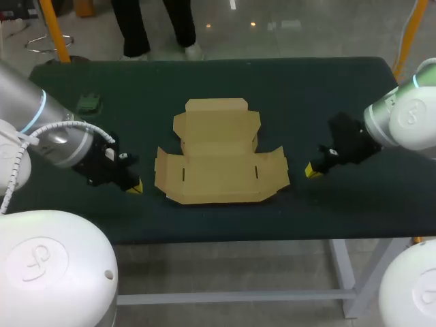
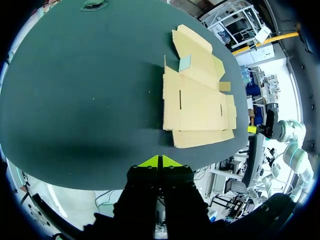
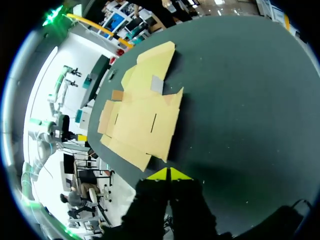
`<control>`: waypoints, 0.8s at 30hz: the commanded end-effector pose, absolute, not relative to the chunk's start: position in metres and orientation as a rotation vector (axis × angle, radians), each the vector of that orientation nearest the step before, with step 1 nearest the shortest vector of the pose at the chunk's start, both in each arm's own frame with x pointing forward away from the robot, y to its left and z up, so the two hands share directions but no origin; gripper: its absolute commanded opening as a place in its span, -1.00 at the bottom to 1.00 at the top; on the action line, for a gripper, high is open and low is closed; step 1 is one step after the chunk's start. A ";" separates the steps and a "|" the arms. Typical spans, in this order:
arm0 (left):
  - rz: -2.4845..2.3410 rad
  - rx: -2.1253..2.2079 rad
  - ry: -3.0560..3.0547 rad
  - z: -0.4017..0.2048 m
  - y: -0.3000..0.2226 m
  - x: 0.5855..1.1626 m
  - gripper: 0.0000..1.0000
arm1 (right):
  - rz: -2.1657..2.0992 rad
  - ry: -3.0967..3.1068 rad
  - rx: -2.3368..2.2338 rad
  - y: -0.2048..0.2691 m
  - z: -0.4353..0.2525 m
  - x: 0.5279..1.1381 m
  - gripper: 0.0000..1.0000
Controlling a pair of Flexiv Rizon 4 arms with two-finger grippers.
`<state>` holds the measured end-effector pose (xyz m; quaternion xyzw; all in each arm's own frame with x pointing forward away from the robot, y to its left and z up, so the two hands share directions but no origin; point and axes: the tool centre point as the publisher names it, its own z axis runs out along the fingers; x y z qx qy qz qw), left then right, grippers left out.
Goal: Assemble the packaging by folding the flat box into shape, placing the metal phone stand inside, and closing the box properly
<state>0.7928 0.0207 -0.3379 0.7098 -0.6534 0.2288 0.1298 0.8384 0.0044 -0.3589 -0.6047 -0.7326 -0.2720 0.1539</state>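
On tabletop (image 1: 320,95), flat box (image 1: 218,157) lies unfolded; left tool (image 1: 134,185) and right tool (image 1: 313,170) both closed, empty. Best: open them, lift side flaps together.

small dark green thing (image 1: 88,103): too small to tell what it is; the left wrist view's rim cuts it off.
flat box (image 1: 218,163): underside hidden against the table (image 1: 306,88).
left arm (image 1: 48,136), right arm (image 1: 402,122): cut off by the head view's edges.

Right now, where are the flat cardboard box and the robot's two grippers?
flat cardboard box (image 1: 219,167), head view, on its middle panel.
left gripper (image 1: 135,186), head view, on its yellow tips.
right gripper (image 1: 313,170), head view, on its yellow tips.
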 end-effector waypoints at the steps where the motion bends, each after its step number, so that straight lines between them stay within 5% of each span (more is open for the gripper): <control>1: 0.664 2.073 -1.897 -0.340 0.017 0.783 -1.00 | -0.796 -2.093 -1.792 0.004 -0.359 0.821 -1.00; 24: 0.643 2.024 -1.920 -0.347 0.014 0.775 -1.00 | -0.828 -1.978 -1.870 0.002 -0.367 0.800 -1.00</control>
